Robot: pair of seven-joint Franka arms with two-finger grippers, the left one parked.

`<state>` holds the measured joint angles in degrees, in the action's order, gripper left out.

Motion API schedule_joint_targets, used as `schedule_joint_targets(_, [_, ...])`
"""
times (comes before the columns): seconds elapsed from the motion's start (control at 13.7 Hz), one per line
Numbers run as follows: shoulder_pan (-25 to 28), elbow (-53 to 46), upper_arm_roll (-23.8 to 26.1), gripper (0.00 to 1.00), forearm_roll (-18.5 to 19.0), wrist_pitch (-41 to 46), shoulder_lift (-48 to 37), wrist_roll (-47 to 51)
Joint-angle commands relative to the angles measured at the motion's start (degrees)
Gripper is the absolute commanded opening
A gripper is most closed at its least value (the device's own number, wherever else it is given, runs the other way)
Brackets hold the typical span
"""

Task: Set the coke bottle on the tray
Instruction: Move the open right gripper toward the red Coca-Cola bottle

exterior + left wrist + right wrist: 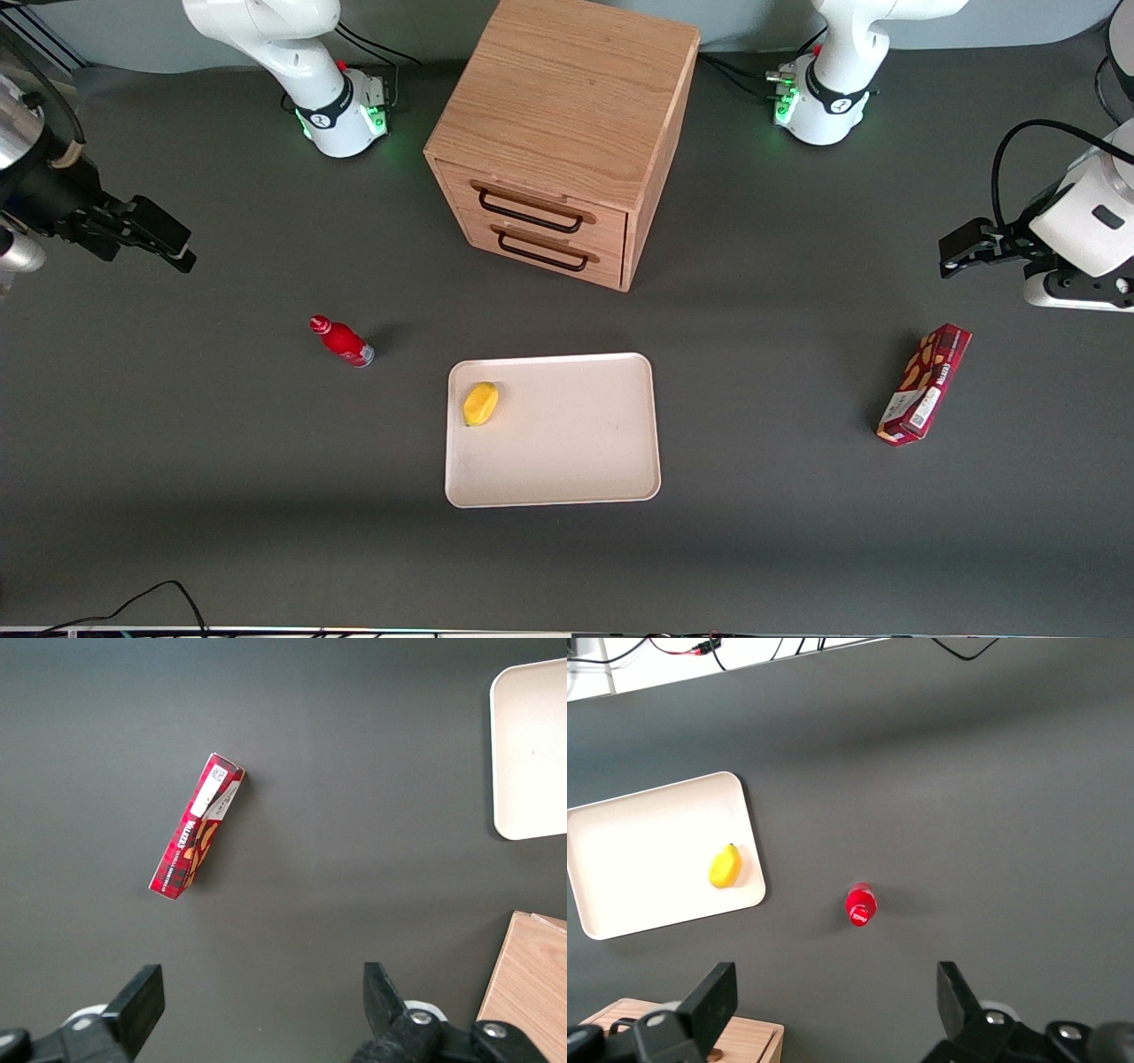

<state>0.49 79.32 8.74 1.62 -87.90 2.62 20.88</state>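
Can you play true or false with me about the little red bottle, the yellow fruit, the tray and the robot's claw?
1. The coke bottle is already on the tray. False: it stands on the table beside the tray, apart from it.
2. A yellow fruit lies on the tray. True.
3. The gripper is holding the bottle. False: it is open and empty, up above the table toward the working arm's end.
4. Both drawers of the wooden cabinet are shut. True.
5. The snack box sits on top of the cabinet. False: it lies on the table toward the parked arm's end.
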Motion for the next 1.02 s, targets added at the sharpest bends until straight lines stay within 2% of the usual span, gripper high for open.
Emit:
schedule_joint_targets(0.0, [0.03, -2.60, 0.23, 1.00, -1.70, 1.85, 1.60, 0.30])
schedule_joint_targets(0.15, [-0.05, -2.51, 0.23, 1.00, -3.63, 1.85, 1.69, 1.18])
schedule_joint_targets(0.51, [-0.05, 3.27, 0.32, 1.00, -3.91, 0.72, 1.86, -0.40])
schedule_joint_targets(0.95, [-0.14, 22.94, 0.31, 1.00, -3.91, -13.85, -1.20, -3.30])
